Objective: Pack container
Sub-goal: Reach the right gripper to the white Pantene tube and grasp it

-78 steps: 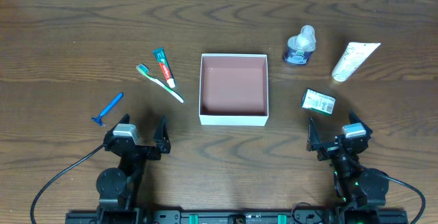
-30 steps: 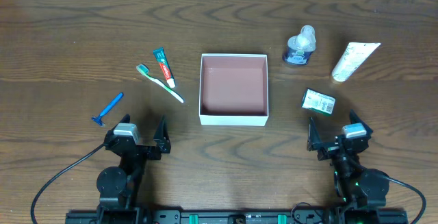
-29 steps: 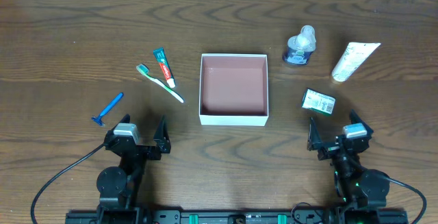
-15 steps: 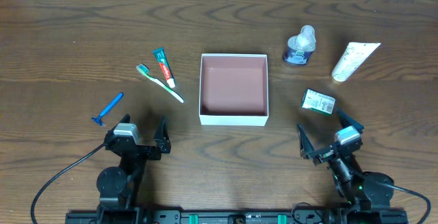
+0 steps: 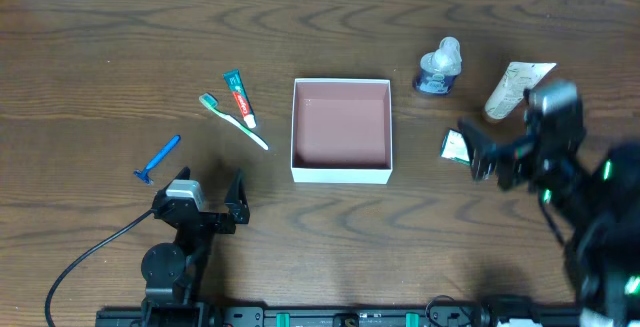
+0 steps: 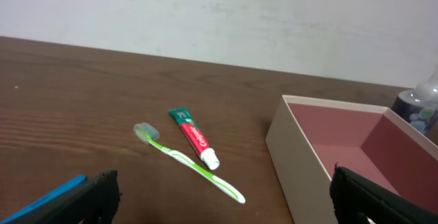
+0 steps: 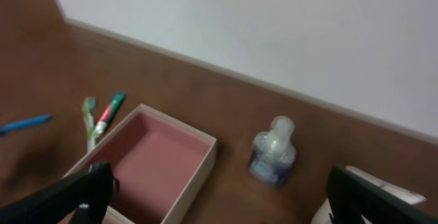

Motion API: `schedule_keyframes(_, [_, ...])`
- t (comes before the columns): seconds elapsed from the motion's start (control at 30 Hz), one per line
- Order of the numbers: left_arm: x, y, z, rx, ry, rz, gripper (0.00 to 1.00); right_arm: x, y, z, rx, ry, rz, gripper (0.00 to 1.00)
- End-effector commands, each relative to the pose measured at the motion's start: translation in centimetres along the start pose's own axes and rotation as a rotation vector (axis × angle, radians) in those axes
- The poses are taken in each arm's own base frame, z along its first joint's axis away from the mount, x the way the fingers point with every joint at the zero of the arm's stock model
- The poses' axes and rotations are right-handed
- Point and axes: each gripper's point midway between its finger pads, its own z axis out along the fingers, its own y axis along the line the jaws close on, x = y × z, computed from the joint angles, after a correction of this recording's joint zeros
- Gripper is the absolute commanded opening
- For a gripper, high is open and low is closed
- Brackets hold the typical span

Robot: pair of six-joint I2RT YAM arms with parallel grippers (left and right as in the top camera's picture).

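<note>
Right hand [image 5: 478,155] is hovering with its fingers spread wide, its tips well above the level of the small green-and-white packet [image 5: 455,146], which is lying on the side toward the container [image 5: 340,175]. That white box is sitting open mid-worktop [image 5: 90,27], well to this hand's left. Left hand [image 5: 212,181], also spread, is resting far off, so the right arm is looking better placed for the packet.

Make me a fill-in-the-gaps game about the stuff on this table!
The razor is coloured ___. The toothbrush lies next to the ___. Nothing sits inside the ___ yet. The ___ claw hovers high above the table.
Missing words: blue, toothpaste, container, right.
</note>
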Motion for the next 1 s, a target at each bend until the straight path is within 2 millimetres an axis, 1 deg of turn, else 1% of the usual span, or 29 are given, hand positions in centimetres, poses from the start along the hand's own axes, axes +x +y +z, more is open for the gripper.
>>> schedule_keyframes(0.0, [1.7, 0.3, 0.1, -0.005, 0.053, -0.006, 0.98, -2.4, 0.5, 1.1, -0.103, 0.063, 0.045, 0.99])
schedule_keyframes(0.07, [1.7, 0.3, 0.1, -0.005, 0.053, -0.006, 0.98, -2.2, 0.2, 2.2, -0.125, 0.129, 0.085, 0.99])
schedule_keyframes(0.23, [1.7, 0.3, 0.1, -0.005, 0.053, -0.006, 0.98, -1.0, -1.3, 4.8, -0.114, 0.206, 0.132, 0.99])
schedule_keyframes(0.27, [1.7, 0.3, 0.1, -0.005, 0.053, -0.006, 0.98, -0.5, -2.3, 5.2, -0.066, 0.228, 0.182, 0.99])
schedule_keyframes(0.33, [1.7, 0.3, 0.1, -0.005, 0.053, -0.006, 0.98, 0.8, -5.1, 5.7, 0.086, 0.274, 0.339, 0.99])
schedule_keyframes(0.43, [1.7, 0.3, 0.1, -0.005, 0.053, -0.006, 0.98, 3.5, -10.1, 5.3, 0.388, 0.314, 0.61, 0.99])
schedule_keyframes(0.53, [1.7, 0.3, 0.1, -0.005, 0.053, -0.006, 0.98, 5.1, -12.6, 5.3, 0.535, 0.317, 0.749, 0.99])
schedule_keyframes(0.7, [1.7, 0.3, 0.1, -0.005, 0.053, -0.006, 0.98, 6.8, -16.1, 6.1, 0.719, 0.301, 0.839, 0.99])
schedule_keyframes(0.77, [1.7, 0.3, 0.1, -0.005, 0.053, -0.006, 0.98, 7.4, -17.1, 7.0, 0.755, 0.298, 0.848, 0.98])
schedule_keyframes(0.87, [1.7, 0.3, 0.1, -0.005, 0.053, -0.006, 0.98, 7.8, -17.9, 8.4, 0.757, 0.294, 0.858, 0.95])
schedule_keyframes(0.97, [1.7, 0.3, 0.1, -0.005, 0.053, -0.006, 0.98, 8.4, -18.3, 9.3, 0.767, 0.294, 0.89, 0.94])
